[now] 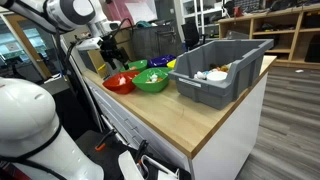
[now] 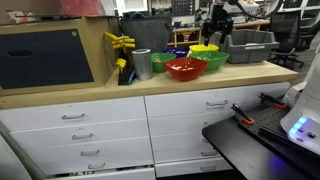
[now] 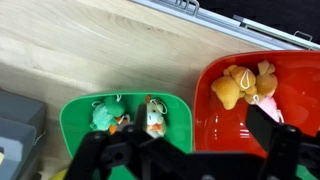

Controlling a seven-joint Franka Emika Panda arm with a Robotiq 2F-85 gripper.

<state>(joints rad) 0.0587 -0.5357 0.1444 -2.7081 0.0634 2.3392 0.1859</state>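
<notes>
My gripper (image 3: 180, 150) hangs open above the gap between a green bowl (image 3: 75, 112) and a red bowl (image 3: 215, 125), with nothing between its dark fingers (image 3: 268, 130). Two small plush toys (image 3: 150, 117) lie in the green bowl. In the red bowl are a tan plush (image 3: 232, 88) and a pink one (image 3: 268, 95). In both exterior views the gripper (image 1: 113, 55) (image 2: 218, 35) hovers over the cluster of bowls on the wooden counter (image 1: 170, 112), above the red bowl (image 1: 118, 83) and green bowl (image 1: 152, 80).
A yellow bowl (image 1: 137, 66) and a blue bowl (image 1: 160, 62) sit behind the others. A big grey bin (image 1: 220, 70) stands beside them. A metal cup (image 2: 142, 63), yellow clamps (image 2: 120, 42) and a dark box (image 2: 45, 55) occupy the counter's other end.
</notes>
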